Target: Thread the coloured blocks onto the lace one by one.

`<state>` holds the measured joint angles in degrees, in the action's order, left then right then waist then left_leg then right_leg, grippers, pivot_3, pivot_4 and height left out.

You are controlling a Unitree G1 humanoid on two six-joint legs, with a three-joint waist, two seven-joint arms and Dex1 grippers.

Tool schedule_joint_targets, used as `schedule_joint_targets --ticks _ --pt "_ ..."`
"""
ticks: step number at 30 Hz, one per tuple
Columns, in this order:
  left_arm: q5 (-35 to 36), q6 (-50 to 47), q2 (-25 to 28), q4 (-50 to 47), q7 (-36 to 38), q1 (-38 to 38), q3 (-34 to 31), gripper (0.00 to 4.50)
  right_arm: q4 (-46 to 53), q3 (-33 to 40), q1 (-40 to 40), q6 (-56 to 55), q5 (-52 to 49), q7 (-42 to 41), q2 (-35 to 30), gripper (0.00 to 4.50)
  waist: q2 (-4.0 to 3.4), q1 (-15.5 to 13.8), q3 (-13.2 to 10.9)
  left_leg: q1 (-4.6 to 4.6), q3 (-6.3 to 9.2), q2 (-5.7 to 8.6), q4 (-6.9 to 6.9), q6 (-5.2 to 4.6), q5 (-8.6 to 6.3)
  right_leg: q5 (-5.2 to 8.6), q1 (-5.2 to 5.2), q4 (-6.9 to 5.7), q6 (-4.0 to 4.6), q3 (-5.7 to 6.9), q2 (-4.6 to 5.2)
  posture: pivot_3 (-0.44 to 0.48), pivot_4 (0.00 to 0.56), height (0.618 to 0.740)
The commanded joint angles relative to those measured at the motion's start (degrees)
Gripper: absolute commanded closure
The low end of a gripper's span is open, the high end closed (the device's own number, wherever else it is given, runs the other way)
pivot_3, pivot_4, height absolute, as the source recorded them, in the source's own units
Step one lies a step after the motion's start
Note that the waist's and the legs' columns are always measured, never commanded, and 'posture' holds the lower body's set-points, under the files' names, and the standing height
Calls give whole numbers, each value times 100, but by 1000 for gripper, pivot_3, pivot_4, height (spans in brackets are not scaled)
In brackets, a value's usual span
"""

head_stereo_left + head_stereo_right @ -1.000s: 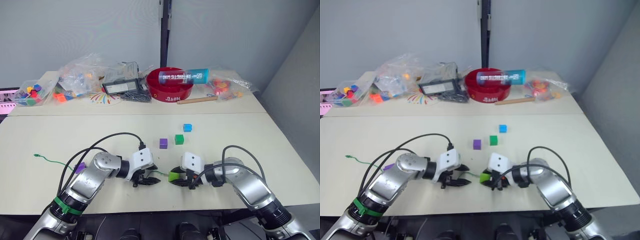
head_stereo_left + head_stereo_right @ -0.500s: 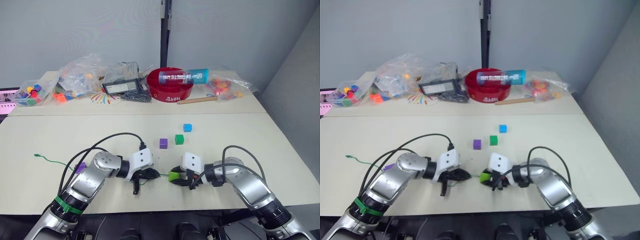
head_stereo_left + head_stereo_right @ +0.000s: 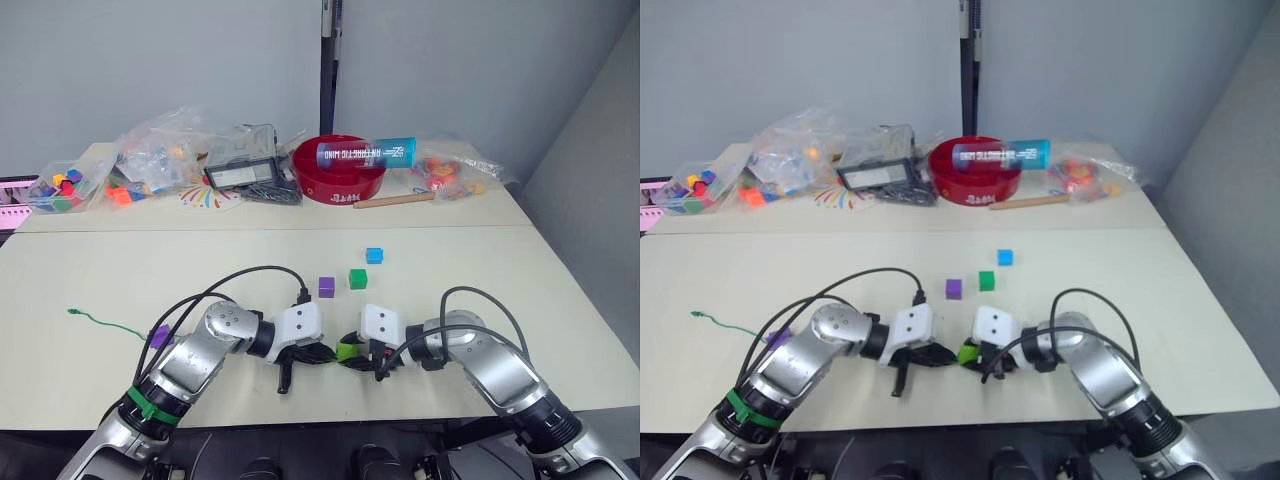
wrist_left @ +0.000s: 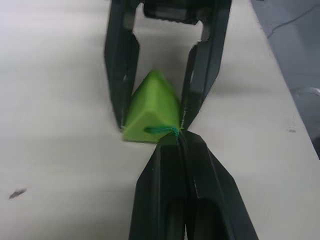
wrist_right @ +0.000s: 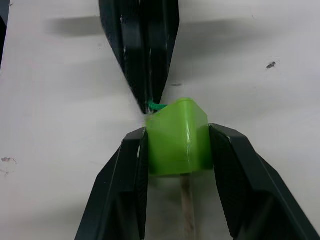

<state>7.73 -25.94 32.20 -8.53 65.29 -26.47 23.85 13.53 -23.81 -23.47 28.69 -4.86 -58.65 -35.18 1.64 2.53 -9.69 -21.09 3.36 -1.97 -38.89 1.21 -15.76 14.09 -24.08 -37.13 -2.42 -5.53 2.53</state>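
At the back of the table (image 3: 100,270) we see a red bowl (image 3: 340,170) with a blue tube (image 3: 366,153) lying across its top. To its left are clear bags (image 3: 165,150) full of small coloured toy pieces, and at the far left a clear box (image 3: 62,188) holds more of them.

Near the front edge, our right gripper (image 5: 177,145) squeezes the lime green block (image 5: 177,135) between its two fingers. The block sits low, just above the table. Our left gripper (image 4: 179,137) is pinched tight on the green lace (image 4: 161,130), right at the block's face. The two grippers meet tip to tip, with the block between them.

The lace end points into the side of the lime block, along the line from one gripper to the other. A pale stiff tip (image 5: 186,200) sticks out of the block's other side. The rest of the lace runs far off to the left across the table, ending near a small curl (image 3: 76,313).

A purple block (image 3: 158,336) lies beside our left arm. Another purple block (image 3: 326,287), a dark green block (image 3: 358,278) and a light blue block (image 3: 374,255) sit further back, well apart from the grippers.
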Motion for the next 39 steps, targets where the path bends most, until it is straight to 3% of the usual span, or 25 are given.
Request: schedule_joint_targets --ticks 1,6,10,12,17,18,19,26,32,37,39 --pt "-205 184 -254 148 -228 -180 149 4500 0 -160 -17 130 141 20 -7 3184 0 -7 0 1 0 0 -1 0 0 0 4 1 0 0 1 0 150 740" --pt "-289 123 -208 151 -250 -159 94 4500 20 -188 -40 184 121 1 19 3184 0 -7 1 2 1 0 -2 0 0 0 5 1 0 0 1 0 150 740" --pt "-197 115 -133 68 -217 -98 -67 3286 9 -161 -33 170 93 -23 10 3184 0 -5 1 2 1 0 -2 0 0 0 5 0 0 0 1 0 150 740" --pt "-128 126 -78 15 -149 -81 -146 2661 3 -54 -42 152 32 20 43 2120 0 4 1 1 1 0 -2 0 0 0 3 0 0 0 0 0 150 740" --pt "-125 272 -9 62 -39 -131 -116 967 191 186 -21 242 -167 -67 -45 397 0 -5 0 -3 1 0 0 0 0 0 -3 1 0 0 1 0 150 740" --pt "-150 329 -52 113 -63 -165 -85 956 283 275 16 285 -231 -90 -111 48 0 -7 0 -4 1 0 0 0 0 0 -3 2 -1 0 1 0 150 740" --pt "-168 387 -106 160 -77 -193 -50 956 387 366 73 331 -304 -110 -189 15 0 -14 0 -7 1 0 0 0 0 0 -6 3 -1 0 1 0 150 740" --pt "-430 777 -656 726 -233 -440 266 956 738 808 621 350 -570 -109 -632 15 1 -88 0 -12 0 4 -2 0 0 -1 -3 10 -3 0 4 0 150 740" --pt "-658 905 -766 1126 -138 -516 518 956 535 704 636 276 -456 134 -546 15 1 -19 0 -8 1 3 -1 0 0 -1 -4 5 -2 -3 1 0 150 740" --pt "-747 948 -654 1204 -56 -519 552 2442 475 608 594 266 -416 132 -539 0 1 -20 0 -6 1 3 -2 0 0 -1 0 5 -3 -2 2 0 150 740" --pt "-745 946 -641 1199 -46 -519 548 3101 452 578 586 246 -395 113 -545 543 1 -15 0 -5 1 3 -2 0 0 -1 1 5 -3 -2 2 0 150 740"
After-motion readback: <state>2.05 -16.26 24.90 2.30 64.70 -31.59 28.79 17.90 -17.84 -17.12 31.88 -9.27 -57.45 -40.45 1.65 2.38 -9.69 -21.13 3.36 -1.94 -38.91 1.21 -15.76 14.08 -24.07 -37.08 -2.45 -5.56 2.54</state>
